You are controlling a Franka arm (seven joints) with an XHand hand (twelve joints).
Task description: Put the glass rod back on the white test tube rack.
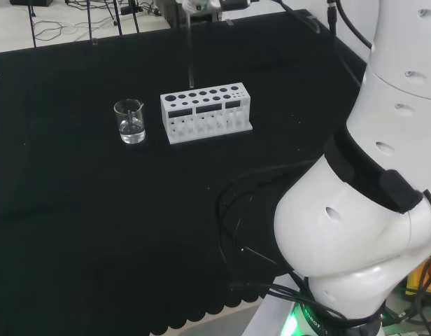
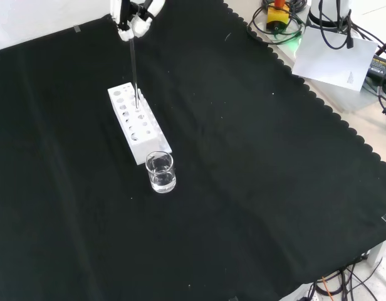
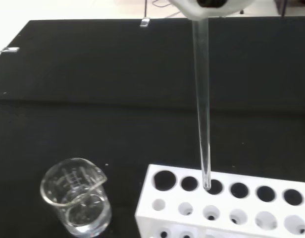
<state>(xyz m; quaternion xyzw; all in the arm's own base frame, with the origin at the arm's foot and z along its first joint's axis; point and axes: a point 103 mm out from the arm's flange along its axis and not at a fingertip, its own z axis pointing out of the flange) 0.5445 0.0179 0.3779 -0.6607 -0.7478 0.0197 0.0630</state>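
Observation:
A thin clear glass rod hangs upright from my hand, whose fingers pinch its upper end. In the wrist view the rod's lower tip sits at the mouth of a hole in the far row of the white test tube rack; whether it is inside the hole I cannot tell. The rack stands on the black cloth, with several empty round holes on top. In the front view the glass rod comes down onto the rack's top. In the head view the hand is at the upper edge, with the glass rod below it.
A small glass beaker with a little clear liquid stands close to one end of the rack, also the beaker and the beaker. The arm's white links and black cables are at the head view's right.

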